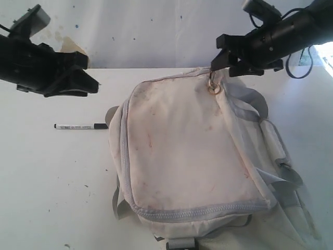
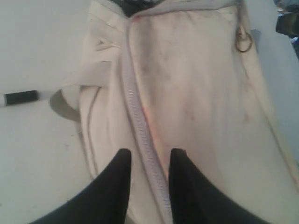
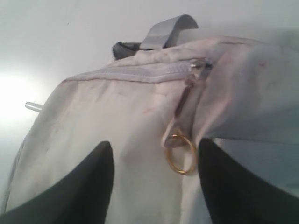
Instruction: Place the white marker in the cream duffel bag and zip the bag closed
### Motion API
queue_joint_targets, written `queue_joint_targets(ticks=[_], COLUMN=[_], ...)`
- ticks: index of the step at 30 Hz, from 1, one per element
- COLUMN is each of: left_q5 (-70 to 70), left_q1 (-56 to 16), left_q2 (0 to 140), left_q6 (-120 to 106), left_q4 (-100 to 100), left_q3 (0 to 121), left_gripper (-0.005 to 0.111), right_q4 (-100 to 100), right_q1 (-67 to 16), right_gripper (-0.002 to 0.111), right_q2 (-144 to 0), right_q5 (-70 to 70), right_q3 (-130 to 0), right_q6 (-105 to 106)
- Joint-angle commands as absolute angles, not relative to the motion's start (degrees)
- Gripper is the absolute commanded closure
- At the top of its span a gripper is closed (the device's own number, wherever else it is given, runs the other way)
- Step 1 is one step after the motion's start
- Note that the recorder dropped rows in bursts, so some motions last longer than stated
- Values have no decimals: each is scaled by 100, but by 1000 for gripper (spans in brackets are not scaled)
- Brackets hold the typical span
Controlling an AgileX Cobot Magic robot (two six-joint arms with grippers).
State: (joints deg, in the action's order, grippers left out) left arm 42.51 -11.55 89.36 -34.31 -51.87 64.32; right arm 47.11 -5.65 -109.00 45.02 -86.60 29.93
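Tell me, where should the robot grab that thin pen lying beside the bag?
Probably mid-barrel on the white marker, coming straight down with the jaws closing across its width. It lies flat on the table, and its black cap sits right by the cream duffel bag, leaving little room there. The left gripper is nearer.

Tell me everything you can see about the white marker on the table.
The white marker is a thin white pen with a black cap on and small dark print along its barrel. It lies flat on the white table, left of the cream duffel bag in the exterior view, cap end pointing at the bag's edge; whether they touch is unclear. Nothing grips it.
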Motion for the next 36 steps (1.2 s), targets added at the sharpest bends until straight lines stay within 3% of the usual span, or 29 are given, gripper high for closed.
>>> queue_joint_targets(ticks=[1, 4, 8, 10, 15, 27, 36], left_q5=[3984, 3925, 4053, 4055, 4054, 3423, 2187], left_q1=[-1527, -1757, -2055, -2200, -2421, -3084, -3473], left_q2=[9149, 9399, 9825, 10077, 10738, 11892, 12289], left_q6=[-3584, -3647, -3573, -3496, -3397, -3335, -3335], left_q4=[-5857, -6018, -6077, -6090, -6137, -6254, -6481], left_q3=[6481, 6593, 7141, 7471, 8297, 9695, 9843], left_gripper=[78, 73, 52, 47, 48, 47, 48], right_q4=[4010, 3654, 3585, 3574, 3574, 3574, 3430], right_q1=[-276, -130, 3, 3, 3, 3, 3], right_gripper=[57, 57, 60, 66, 75, 75, 75], right_q2=[-10847, -10847, -10847, -10847, -10957, -11088, -11088], right_q5=[4734, 4896, 5034, 5083, 5151, 4903, 4711], right_q3=[-8725, -8725, -8725, -8725, -8725, -8725, -8725], right_q6=[2298, 2250, 2270, 2284, 2421, 2586, 2586])
